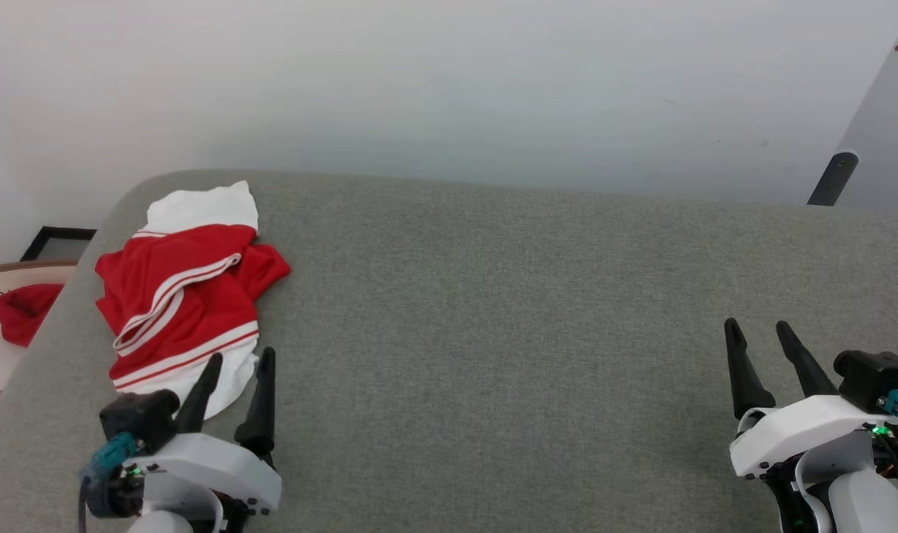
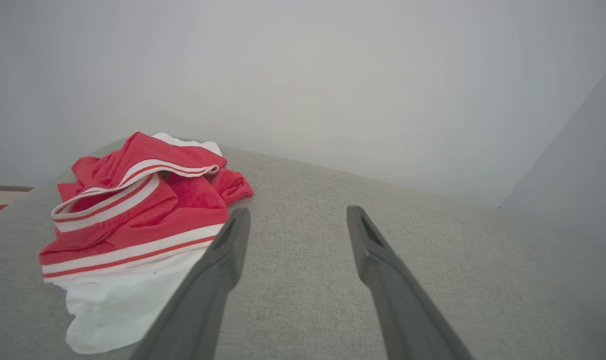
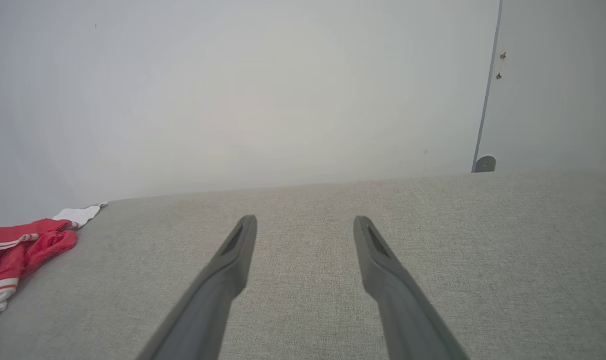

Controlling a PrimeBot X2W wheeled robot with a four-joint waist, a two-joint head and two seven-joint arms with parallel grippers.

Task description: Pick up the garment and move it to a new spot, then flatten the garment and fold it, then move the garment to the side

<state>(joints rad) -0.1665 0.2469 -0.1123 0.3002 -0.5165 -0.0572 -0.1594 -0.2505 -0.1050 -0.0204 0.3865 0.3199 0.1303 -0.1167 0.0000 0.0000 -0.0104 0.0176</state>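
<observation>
Left gripper: fingers apart, empty; near left part of the bench, at the garment's near white edge, contact unclear.
Right gripper: fingers apart, empty; near right edge.
Garment: red, white-striped, crumpled; bench's left end, towards far corner.
Bench: grey fabric.

Grey fabric surface; white wall behind; red cloth (off surface, left).
</observation>
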